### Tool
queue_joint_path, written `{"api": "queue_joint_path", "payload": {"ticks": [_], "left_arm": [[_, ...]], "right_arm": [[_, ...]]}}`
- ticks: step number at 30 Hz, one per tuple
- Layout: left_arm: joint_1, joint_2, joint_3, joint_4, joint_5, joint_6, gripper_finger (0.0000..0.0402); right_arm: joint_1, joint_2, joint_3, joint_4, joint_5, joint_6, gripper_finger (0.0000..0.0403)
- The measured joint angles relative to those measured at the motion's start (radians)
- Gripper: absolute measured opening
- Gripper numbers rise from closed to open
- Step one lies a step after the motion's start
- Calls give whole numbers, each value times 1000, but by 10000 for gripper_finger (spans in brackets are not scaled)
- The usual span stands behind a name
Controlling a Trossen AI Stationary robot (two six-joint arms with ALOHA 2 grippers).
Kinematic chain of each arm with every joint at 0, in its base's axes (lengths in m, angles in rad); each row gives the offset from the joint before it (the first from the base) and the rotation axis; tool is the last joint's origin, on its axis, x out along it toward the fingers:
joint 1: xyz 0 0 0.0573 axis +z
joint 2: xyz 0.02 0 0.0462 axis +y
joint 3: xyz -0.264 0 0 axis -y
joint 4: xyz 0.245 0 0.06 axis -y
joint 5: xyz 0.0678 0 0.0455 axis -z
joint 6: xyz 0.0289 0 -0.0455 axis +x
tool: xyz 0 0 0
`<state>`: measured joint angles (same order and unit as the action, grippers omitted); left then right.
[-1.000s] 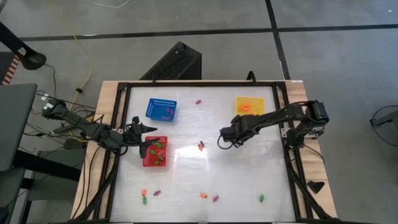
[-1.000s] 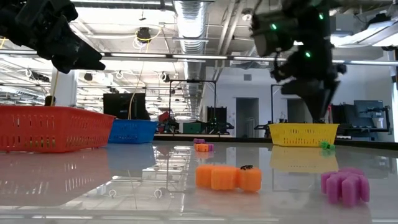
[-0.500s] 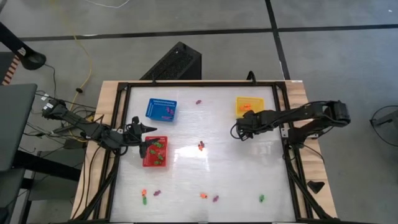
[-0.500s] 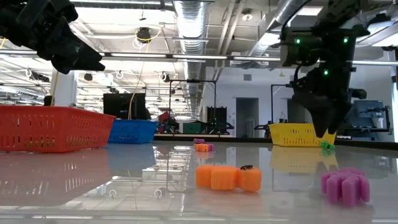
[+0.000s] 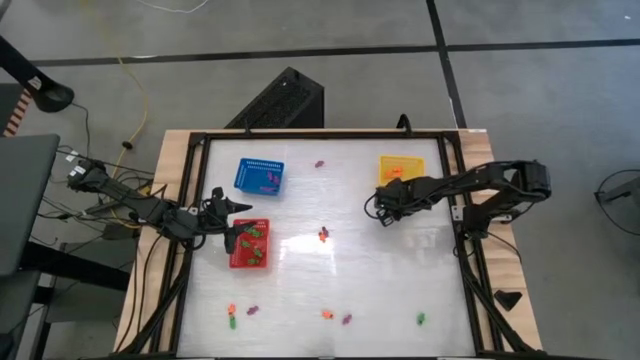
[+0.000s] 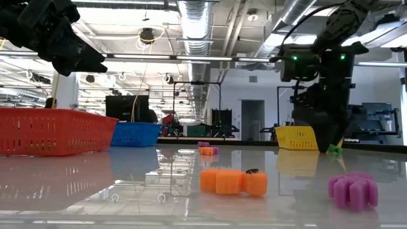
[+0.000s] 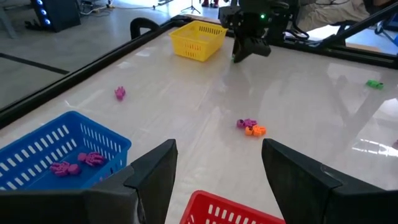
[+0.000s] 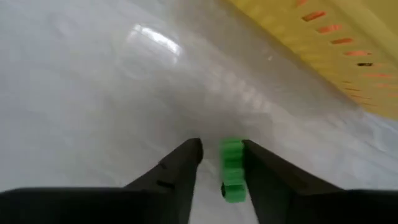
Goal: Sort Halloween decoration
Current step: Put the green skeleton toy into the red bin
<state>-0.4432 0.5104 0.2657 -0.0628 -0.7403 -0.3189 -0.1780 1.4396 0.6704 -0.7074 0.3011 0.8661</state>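
A glossy white worktop [image 5: 330, 280], reflective enough to mirror the ceiling lights, was framed by dark rails and carried three small mesh baskets of perforated plastic: a blue basket [image 5: 259, 176], a red basket [image 5: 249, 243] and a yellow basket [image 5: 398, 167]. Tiny lobed trinkets in orange, green and purple were scattered over the surface: a chunky orange trinket [image 6: 233, 181] and a knobbly purple trinket [image 6: 353, 189] were seen close to the low camera, a small orange and purple cluster [image 5: 323, 236] lay near the middle, and more pieces were strewn along the near edge. Two purple pieces [image 7: 78, 162] were seen inside the blue basket. The right pincer [image 5: 381, 213] was held just in front of the yellow basket, its dark fingers [image 8: 176, 169] parted narrowly, and a ridged green trinket [image 8: 232, 170] was seen between them; whether it was gripped could not be told. The left pincer [image 5: 228, 216] was held wide over the red basket's edge, with nothing in it.
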Motion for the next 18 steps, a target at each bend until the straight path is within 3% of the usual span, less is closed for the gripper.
{"api": "queue_joint_path", "payload": {"ticks": [7,13,18], "left_arm": [[0,0,0,0,0,3,226],[0,0,0,0,0,7,226],[0,0,0,0,-1,8,226]], "right_arm": [[0,-37,-5,-43,-12,-3,54],[17,-75,13,-44,-26,3,54],[109,-77,110,28,-40,-22,57]]}}
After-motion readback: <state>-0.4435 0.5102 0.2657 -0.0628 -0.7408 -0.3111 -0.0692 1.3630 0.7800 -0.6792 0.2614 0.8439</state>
